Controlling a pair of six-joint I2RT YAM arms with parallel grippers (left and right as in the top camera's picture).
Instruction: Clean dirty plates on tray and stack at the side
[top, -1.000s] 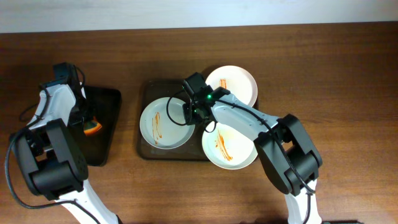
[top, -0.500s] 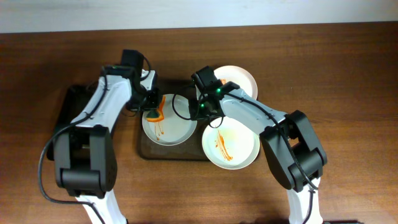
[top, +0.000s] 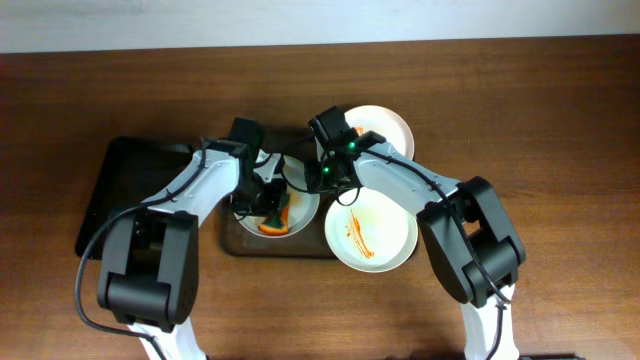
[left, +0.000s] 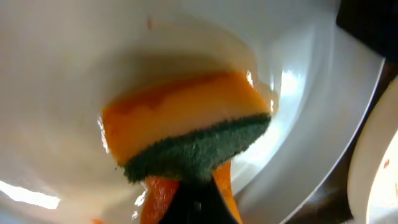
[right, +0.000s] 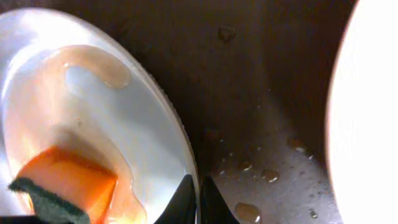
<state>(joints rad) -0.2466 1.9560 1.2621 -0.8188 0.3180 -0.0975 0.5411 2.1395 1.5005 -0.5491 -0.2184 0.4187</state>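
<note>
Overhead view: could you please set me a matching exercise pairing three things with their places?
Things:
1. sponge
2. streaked plate
3. black tray

Places:
A. far left of the table
B. in the left plate
C. front right of the group of plates

Pairs: 1-B, 2-C, 3-A

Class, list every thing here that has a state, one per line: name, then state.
sponge: gripped by left claw, pressed on left plate
left plate: sauce-smeared, rim pinched by right claw
front plate: streaked orange, untouched
back plate: orange marks, partly hidden
brown tray: wet with droplets
</note>
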